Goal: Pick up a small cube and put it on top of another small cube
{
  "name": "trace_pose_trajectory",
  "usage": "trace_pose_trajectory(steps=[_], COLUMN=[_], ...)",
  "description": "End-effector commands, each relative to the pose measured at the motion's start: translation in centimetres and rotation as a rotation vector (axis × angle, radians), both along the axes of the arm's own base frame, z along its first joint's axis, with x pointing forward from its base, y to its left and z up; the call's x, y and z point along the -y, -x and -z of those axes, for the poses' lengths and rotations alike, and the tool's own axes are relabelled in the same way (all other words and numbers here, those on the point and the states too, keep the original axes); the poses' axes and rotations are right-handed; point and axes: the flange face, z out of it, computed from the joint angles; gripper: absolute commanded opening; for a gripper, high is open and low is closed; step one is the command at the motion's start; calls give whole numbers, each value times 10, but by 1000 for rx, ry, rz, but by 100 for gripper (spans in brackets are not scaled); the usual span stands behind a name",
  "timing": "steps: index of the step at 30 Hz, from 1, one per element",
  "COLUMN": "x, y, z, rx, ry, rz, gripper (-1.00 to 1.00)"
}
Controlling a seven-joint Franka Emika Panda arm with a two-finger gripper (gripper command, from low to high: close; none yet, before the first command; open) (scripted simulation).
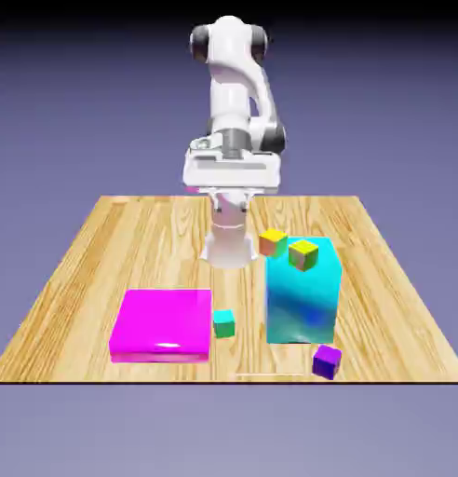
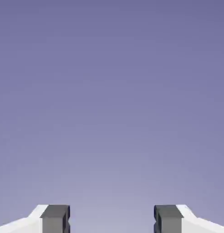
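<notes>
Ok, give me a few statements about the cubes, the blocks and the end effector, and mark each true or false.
1. The purple-blue cube lies near the table's front edge. True.
2. The end effector holds a cube. False: its fingers stand apart with nothing between them.
3. The magenta block is flat and low. True.
4. The teal-green cube sits atop the tall cyan block. False: it rests on the table beside the magenta block.

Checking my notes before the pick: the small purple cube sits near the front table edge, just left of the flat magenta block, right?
Not quite. The small purple cube does sit near the front table edge, but in the exterior view it lies far to the right of the flat magenta block, just in front of the tall teal block.
</notes>
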Motion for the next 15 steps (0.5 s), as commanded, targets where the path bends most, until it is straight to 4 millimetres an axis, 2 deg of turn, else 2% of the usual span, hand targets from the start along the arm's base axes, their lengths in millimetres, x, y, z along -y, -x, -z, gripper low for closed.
trace_pose_trajectory(steps=[1,7,15], x=[-4,-31,-72], y=[-9,-60,-115], z=[5,44,111], rx=[-36,-250,-535], ry=[-6,-50,-120], rz=[10,78,181], gripper=[0,0,0])
